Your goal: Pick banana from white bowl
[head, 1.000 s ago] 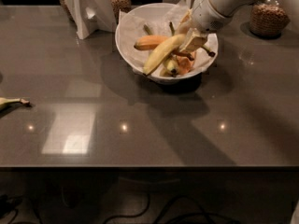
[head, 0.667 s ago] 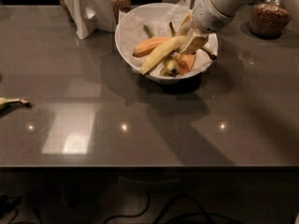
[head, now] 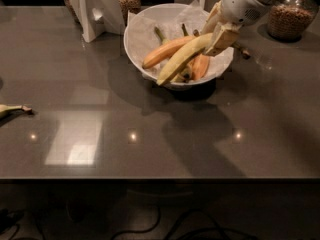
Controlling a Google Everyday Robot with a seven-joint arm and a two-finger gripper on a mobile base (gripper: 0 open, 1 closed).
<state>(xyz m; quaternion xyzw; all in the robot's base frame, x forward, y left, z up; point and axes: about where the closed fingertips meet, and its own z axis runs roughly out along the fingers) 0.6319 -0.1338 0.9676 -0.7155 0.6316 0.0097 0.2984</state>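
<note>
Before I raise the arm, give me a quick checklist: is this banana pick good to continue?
1. Gripper over the bowl's right side, shut on the banana at its upper end: ok.
2. Right fruit, the long pale one, not the orange banana: ok.
3. Banana clear of the white bowl: not ok, its low tip lies over the front rim.
4. Firmness of the hold: cannot tell.
5. Jar on the right apart from the gripper: ok.
</note>
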